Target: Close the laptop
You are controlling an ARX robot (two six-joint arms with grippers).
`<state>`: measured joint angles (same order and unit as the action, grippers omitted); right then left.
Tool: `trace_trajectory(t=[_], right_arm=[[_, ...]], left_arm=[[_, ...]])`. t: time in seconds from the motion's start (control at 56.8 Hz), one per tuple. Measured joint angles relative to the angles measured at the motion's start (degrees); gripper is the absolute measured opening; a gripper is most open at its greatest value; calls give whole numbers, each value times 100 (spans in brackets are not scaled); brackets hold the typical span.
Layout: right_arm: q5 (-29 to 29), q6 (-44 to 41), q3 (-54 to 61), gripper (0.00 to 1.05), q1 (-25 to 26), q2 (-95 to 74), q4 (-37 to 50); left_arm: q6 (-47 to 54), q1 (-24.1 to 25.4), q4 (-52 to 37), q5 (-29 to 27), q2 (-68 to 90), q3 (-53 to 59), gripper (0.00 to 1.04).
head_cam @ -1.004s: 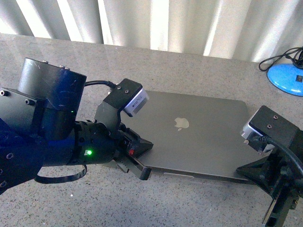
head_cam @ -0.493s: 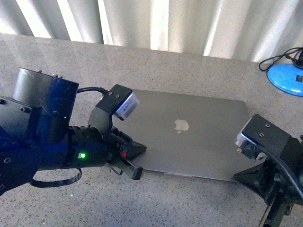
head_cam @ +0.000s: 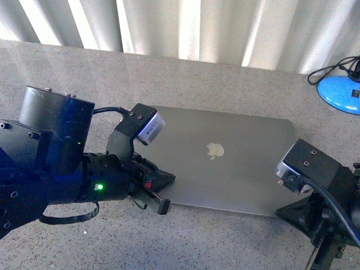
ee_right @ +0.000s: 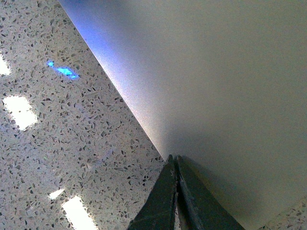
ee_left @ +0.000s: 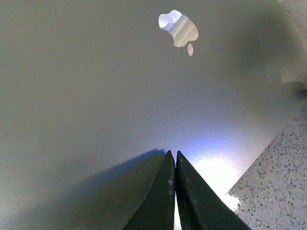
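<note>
The grey laptop point(head_cam: 225, 163) lies flat and closed on the speckled table, its apple logo point(head_cam: 214, 149) facing up. My left gripper point(head_cam: 164, 193) is shut and empty at the laptop's front left corner. In the left wrist view its fingertips point(ee_left: 173, 154) point over the lid point(ee_left: 96, 86), with the logo point(ee_left: 179, 29) beyond. My right gripper is shut and empty at the laptop's front right corner; its tips show in the front view at the lid's front edge. In the right wrist view its tips point(ee_right: 173, 157) sit at the lid's edge point(ee_right: 225, 86).
A blue lamp base point(head_cam: 340, 93) with a black cable point(head_cam: 329, 68) stands at the far right. A white curtain point(head_cam: 185, 28) hangs behind the table. Speckled stone tabletop point(head_cam: 236, 242) lies in front of the laptop.
The laptop lid stays flat. My left gripper has drawn back a little toward the laptop's front left corner. My right gripper has lowered and shifted slightly left.
</note>
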<state>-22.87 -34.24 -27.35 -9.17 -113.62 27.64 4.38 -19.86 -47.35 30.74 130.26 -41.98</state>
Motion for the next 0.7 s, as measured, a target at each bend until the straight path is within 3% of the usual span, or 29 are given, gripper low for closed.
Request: trace_trajectory(t=[0.282, 0.37, 0.458, 0.563, 0.704], right_arm=[[-9, 79, 81, 1, -26, 363, 31], [195, 251, 87, 1, 15, 914, 184], [654, 387, 70, 1, 225, 1722, 673], [966, 479, 61, 15, 516, 2544, 1113], [975, 516, 66, 45, 584, 2734, 1123]], left_arm=[[-186, 205, -269, -608, -229, 68, 4], [-496, 483, -769, -1303, -640, 203, 4], [-918, 879, -1200, -2535, -1272, 313, 4], [-1078, 1049, -1231, -2782, -1458, 315, 23], [-1117, 962, -1222, -2717, -1394, 382, 52]])
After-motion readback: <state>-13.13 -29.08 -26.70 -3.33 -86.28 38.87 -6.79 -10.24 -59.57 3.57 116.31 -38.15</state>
